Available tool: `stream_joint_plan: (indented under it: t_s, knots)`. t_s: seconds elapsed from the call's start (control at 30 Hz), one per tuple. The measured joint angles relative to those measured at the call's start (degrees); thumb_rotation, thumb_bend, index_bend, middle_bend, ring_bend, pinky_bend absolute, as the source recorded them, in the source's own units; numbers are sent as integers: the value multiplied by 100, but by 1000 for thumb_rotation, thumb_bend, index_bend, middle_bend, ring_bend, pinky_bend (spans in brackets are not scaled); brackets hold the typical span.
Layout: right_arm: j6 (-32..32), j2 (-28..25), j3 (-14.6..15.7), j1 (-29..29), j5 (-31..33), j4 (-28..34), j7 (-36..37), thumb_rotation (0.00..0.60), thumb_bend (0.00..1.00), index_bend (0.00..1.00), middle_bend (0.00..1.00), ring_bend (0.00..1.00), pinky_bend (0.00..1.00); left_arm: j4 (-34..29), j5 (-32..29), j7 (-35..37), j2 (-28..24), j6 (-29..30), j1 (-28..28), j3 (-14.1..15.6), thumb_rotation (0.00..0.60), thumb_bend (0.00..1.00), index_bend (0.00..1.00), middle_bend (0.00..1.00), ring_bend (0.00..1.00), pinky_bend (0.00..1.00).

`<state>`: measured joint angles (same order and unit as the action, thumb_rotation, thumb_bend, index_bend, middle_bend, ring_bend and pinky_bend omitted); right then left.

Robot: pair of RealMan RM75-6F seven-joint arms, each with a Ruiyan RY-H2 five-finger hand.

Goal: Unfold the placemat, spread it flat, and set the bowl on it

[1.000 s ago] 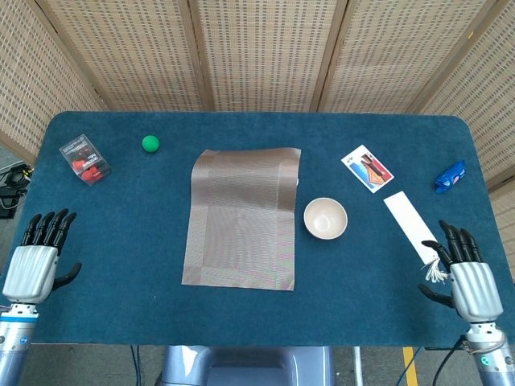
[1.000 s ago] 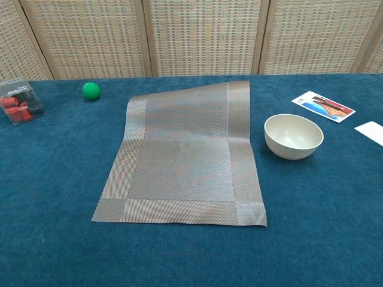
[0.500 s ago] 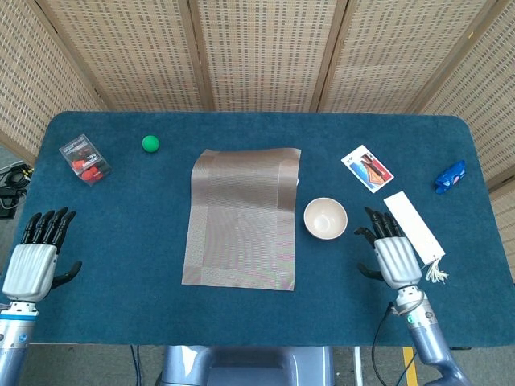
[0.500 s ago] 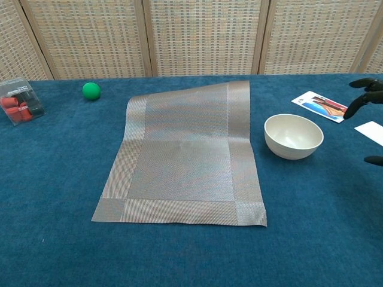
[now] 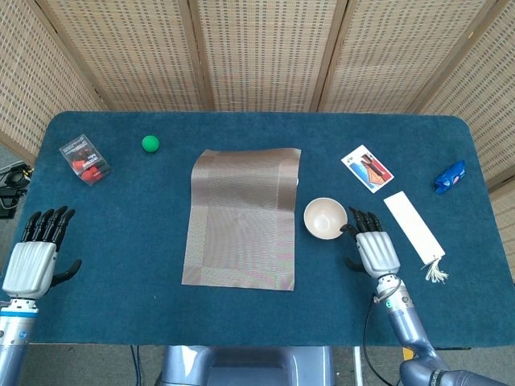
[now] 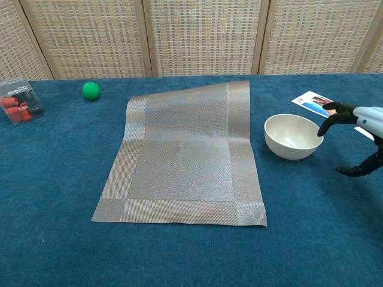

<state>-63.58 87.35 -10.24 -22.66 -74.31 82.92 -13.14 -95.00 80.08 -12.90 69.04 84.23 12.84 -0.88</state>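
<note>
Placemat [image 5: 241, 219] lies unfolded on bench [image 5: 145, 265], far edge slightly lifted. Bowl [image 5: 325, 218] empty, on bench right of placemat, not on it. Right hand [image 5: 372, 248] beside bowl, fingers apart, holding nothing. Left hand [image 5: 36, 257] spread, empty, near bench's left corner.

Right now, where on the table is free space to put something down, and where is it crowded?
Bare cloth lies between the left hand and the placemat, and along the near edge below it. The placemat itself carries nothing. Crowded: the right side, where the right hand sits beside the bowl, with the card and paper strip close by.
</note>
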Motion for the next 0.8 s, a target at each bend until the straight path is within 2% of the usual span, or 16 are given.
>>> stream_joint_plan:
  t_s: [0.53, 0.8]
  knots:
    - [307, 564, -98, -422, 159, -834, 375, 600, 461, 407, 52, 0, 9, 89, -130, 33, 76, -281, 23, -175, 600, 268, 0, 0, 0, 0]
    - [373, 805, -130, -583, 147, -1242, 555, 600, 515, 565, 127, 0, 84, 194, -281, 75, 107, -384, 39, -303, 600, 267, 0, 0, 0, 0]
